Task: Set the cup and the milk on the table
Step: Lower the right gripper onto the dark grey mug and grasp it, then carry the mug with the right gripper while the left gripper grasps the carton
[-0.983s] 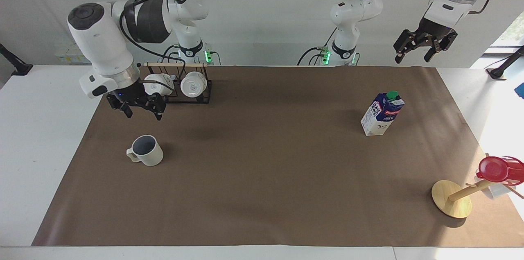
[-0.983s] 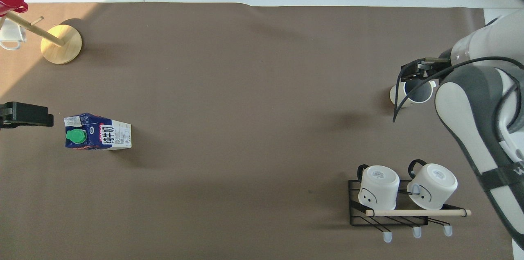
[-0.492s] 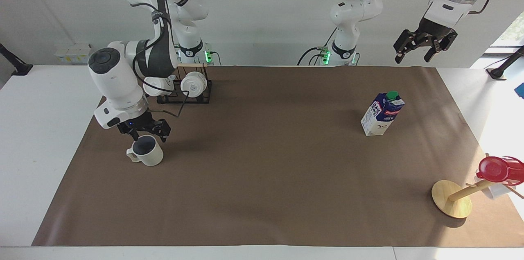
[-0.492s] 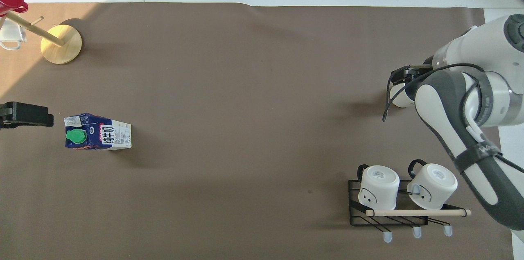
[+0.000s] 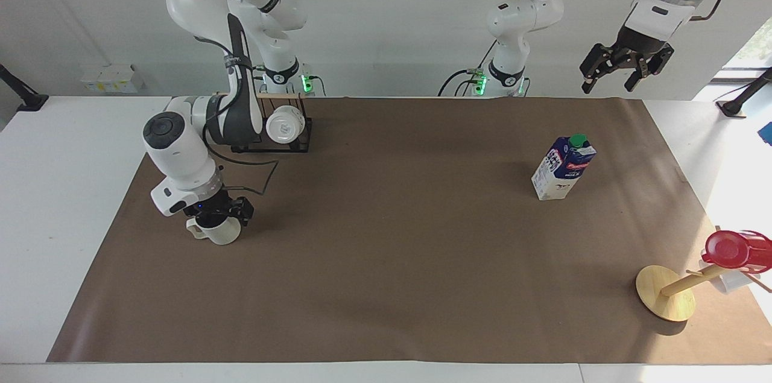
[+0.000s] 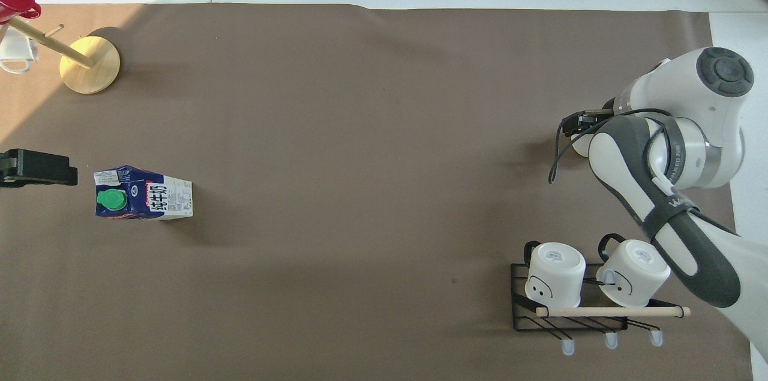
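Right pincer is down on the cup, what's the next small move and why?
Probably shut the right pincer on the cup, then lift. It sits low at the cup's rim, and the cup stands on the paper-covered table; whether the grip is already made cannot be told. The left pincer waits high over the table edge, nearer the milk.

worktop [image 5: 60, 202]: smooth white surface under a wide sheet of matt brown paper [image 5: 392, 262]
cream-white ribbed mug [image 5: 223, 233]: glazed-looking ceramic
tall blue-and-white milk carton [image 5: 563, 167]: printed card, green plastic screw cap
black mug rack [image 6: 576, 309]: thin wire, pale wooden rail
round-based mug tree [image 5: 666, 292]: light wood, smooth
red cup [image 5: 730, 248]: glossy
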Controlling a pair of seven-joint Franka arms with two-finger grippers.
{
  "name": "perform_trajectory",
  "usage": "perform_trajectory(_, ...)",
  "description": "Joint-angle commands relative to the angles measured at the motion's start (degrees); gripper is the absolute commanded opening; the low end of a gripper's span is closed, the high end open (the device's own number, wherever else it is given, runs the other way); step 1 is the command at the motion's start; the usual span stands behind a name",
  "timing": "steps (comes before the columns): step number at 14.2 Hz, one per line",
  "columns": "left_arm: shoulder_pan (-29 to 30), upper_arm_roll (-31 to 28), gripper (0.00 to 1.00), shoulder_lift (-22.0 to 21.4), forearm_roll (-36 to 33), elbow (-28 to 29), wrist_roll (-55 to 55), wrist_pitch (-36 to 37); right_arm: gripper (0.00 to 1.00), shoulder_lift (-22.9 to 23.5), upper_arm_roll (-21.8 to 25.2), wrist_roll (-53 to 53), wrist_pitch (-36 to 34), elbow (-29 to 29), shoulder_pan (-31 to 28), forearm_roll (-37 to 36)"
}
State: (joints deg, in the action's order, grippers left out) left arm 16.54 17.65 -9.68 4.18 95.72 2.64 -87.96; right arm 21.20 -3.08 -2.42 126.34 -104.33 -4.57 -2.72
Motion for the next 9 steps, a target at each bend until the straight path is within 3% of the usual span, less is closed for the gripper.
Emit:
perform_trajectory(1, 0.60, 0.37, 1.00, 0.01, -0.58, -0.80, 0.35, 1.13, 0.73, -1.51, -0.17, 1.27, 0.04, -1.66, 0.18, -1.06)
perform_trajectory(2, 0.60, 0.37, 1.00, 0.01, -0.66, -0.80, 0.43, 1.13, 0.56, -1.60, -0.17, 1.27, 0.04, -1.75, 0.26, -1.06)
perform_trajectory(4, 0.60, 0.28, 1.00, 0.01, -0.58, -0.80, 0.43, 1.21, 0.04, -1.60, -0.17, 1.36, -0.22, -1.75, 0.26, -1.15)
perform_trajectory(5, 0.68, 0.28, 1.00, 0.01, -0.66, -0.80, 0.35, 1.21, 0.00, -1.60, -0.17, 1.10, -0.31, -1.67, 0.26, -1.15)
perform_trajectory(9, -0.10, 0.37, 1.00, 0.01, -0.58, -0.37, 0.87, 0.16, 0.00, -2.65, -0.17, 0.75, -1.71, -0.62, 0.44, -1.24)
